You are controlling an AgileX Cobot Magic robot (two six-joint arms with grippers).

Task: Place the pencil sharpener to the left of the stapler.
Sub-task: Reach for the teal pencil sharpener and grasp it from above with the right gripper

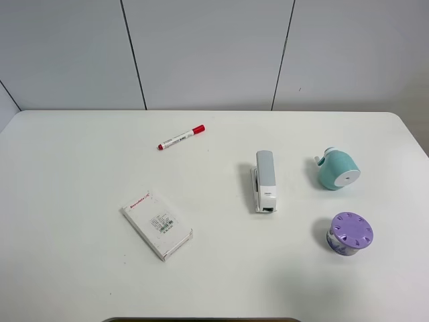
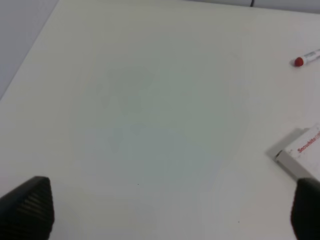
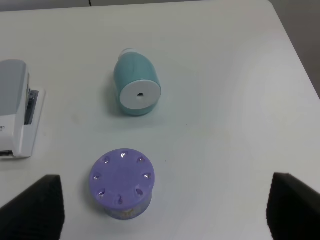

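Black left end effector (image 2: pixel 165 210): fingers spread wide, nothing between them, hanging over bare table (image 2: pixel 150 110). Neither task thing lies under it, so you can treat this arm as parked.
Black right end effector (image 3: pixel 165 207): fingers also spread wide and empty, above the near edge of the table. That opening looks wide enough to straddle a rounded body, and this arm is on the sharpener's side, so it is your likely picker.
Purple-lidded container (image 1: pixel 350 233): nearest thing to the right end effector, at 6 o'clock of the sharpener and apart from it. It stands in the direct approach line, so plan to come down from above.
White box (image 1: pixel 157 224): lying flat at 8 o'clock of the stapler, well apart from it.
Stapler (image 1: pixel 264 181): near the table's middle, long axis running 12 to 6. Its 9 o'clock side is bare, which gives you the landing spot.
Pencil sharpener (image 1: pixel 338 169): at 3 o'clock of the stapler, near but not touching. It lies with its white round face turned toward 5 o'clock and its crank at the far end. It is on the wrong side, so you have nothing done yet.
Marker (image 1: pixel 181 137): farthest, at 10 o'clock of the stapler, away from the landing spot.
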